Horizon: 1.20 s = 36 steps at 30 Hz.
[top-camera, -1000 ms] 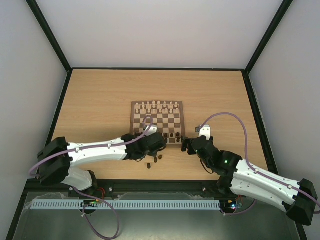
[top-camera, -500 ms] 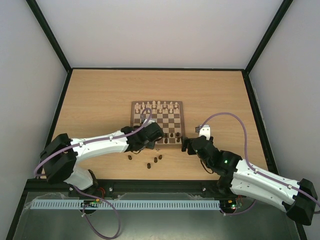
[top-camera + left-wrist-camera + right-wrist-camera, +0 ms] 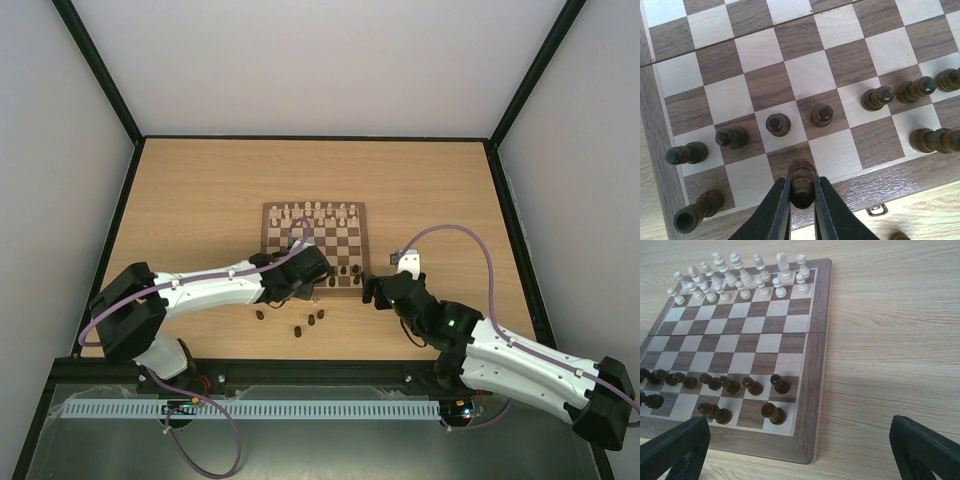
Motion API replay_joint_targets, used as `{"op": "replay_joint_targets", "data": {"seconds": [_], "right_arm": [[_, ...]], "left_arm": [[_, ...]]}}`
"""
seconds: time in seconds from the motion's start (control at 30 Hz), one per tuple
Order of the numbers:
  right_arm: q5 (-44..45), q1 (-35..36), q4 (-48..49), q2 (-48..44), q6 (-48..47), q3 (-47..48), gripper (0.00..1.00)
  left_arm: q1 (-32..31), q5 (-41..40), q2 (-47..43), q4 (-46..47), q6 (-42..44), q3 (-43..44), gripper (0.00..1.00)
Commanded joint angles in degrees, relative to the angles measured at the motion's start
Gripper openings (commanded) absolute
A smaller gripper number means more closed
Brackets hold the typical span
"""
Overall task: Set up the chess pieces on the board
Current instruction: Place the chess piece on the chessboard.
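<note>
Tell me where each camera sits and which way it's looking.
Top external: above, behind the arms, looking down on the square wooden checkered chessboard; both arms show.
Left wrist: down at the board; left gripper pinching a dark brown wooden chess piece.
Right wrist: low, facing across the board; open right gripper's tips show.
Shared: the board.

light wooden table [image 3: 200, 200] bearing the board [image 3: 330, 242] (mid-table), four loose chess pieces [image 3: 298, 330] near its front edge

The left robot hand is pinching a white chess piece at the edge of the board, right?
Not quite. The left gripper is pinching a dark brown chess piece, not a white one, at the edge of the board. The left wrist view shows it.
</note>
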Motion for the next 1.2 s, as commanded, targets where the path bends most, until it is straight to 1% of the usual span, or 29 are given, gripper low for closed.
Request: {"op": "replay_joint_targets", "data": {"seconds": [0.0, 0.67, 1.17], "right_arm": [[0.43, -0.24, 0.48, 0.37, -0.45, -0.05, 0.99], [0.06, -0.18, 0.75, 0.98, -0.51, 0.04, 0.99], [-0.18, -0.16, 0.92, 1.43, -0.58, 0.04, 0.99]], "left_arm": [[0.64, 0.14, 0.80, 0.36, 0.68, 0.36, 0.09], [1.02, 0.85, 2.35, 1.42, 1.04, 0.37, 0.10], [1.42, 0.83, 2.23, 1.08, 0.90, -0.07, 0.14]]}}
